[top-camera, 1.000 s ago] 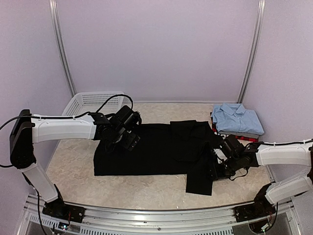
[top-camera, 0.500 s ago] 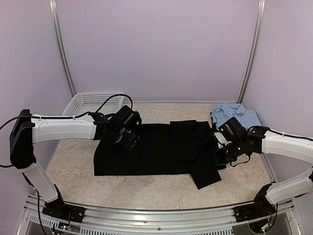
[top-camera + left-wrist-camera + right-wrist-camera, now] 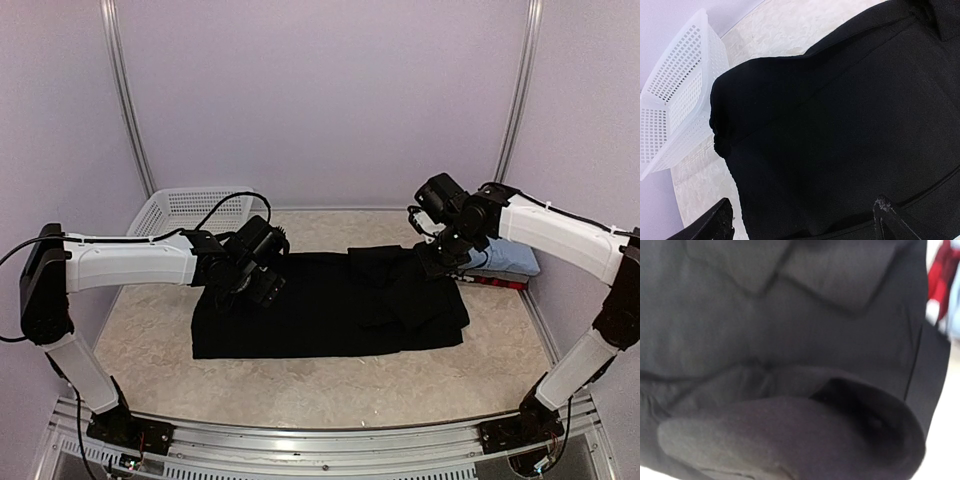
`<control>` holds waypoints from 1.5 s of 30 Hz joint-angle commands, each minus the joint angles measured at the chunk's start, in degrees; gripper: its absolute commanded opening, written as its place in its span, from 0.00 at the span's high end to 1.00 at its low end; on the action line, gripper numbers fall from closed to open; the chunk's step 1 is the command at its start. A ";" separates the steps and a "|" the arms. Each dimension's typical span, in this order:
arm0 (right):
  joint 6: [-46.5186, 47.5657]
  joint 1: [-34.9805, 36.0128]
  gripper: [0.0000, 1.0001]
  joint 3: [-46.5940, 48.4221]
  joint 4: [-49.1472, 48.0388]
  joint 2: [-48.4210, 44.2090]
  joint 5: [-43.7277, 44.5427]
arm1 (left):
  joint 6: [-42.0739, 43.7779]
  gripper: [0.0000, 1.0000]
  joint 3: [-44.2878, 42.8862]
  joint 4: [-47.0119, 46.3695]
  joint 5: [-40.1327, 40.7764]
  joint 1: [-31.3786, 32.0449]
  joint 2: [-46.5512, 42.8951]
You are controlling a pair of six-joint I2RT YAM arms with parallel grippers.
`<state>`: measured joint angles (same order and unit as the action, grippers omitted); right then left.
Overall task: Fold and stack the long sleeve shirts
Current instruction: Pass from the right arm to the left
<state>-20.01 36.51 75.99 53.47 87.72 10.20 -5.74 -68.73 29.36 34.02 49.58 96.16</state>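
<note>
The large black shirt (image 3: pixel 320 310) lies spread across the middle of the table. My left gripper (image 3: pixel 262 288) hovers open just above its left part; in the left wrist view both fingertips (image 3: pixel 884 210) straddle black cloth (image 3: pixel 840 125) with nothing between them. My right gripper (image 3: pixel 436 258) is shut on the black shirt's sleeve, held over the shirt's right end near the collar. Black fabric (image 3: pixel 790 440) drapes across the right wrist view and hides the fingers. Behind the right arm, the folded light blue shirt (image 3: pixel 512 260) rests on the red-and-black one (image 3: pixel 494 282).
A white mesh basket (image 3: pixel 180 208) stands at the back left, close to the shirt's left edge (image 3: pixel 675 100). Lilac walls enclose the table on three sides. The red-and-black shirt (image 3: pixel 941 275) shows at the right wrist view's upper right corner.
The right gripper closed on the sleeve that lay toward the front right, then lifted it and swung it back over the shirt's body. The left arm stayed still.
</note>
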 commanded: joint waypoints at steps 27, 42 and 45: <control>-1.92 -10.11 1.00 8.60 -31.55 5.70 -34.63 | 0.29 0.08 1.05 -1.33 0.45 -0.94 0.46; -6.06 -10.59 1.00 5.38 -40.37 7.98 -39.04 | -1.39 0.08 0.62 -4.87 -6.93 -2.02 0.59; -7.12 -10.60 1.00 3.41 -41.61 8.16 -39.97 | -2.24 0.09 1.04 -9.90 -13.98 -1.67 -0.44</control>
<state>-25.12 26.55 81.84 15.68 95.66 -27.59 -6.37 -68.18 26.52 29.23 47.79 96.20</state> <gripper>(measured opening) 0.004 0.919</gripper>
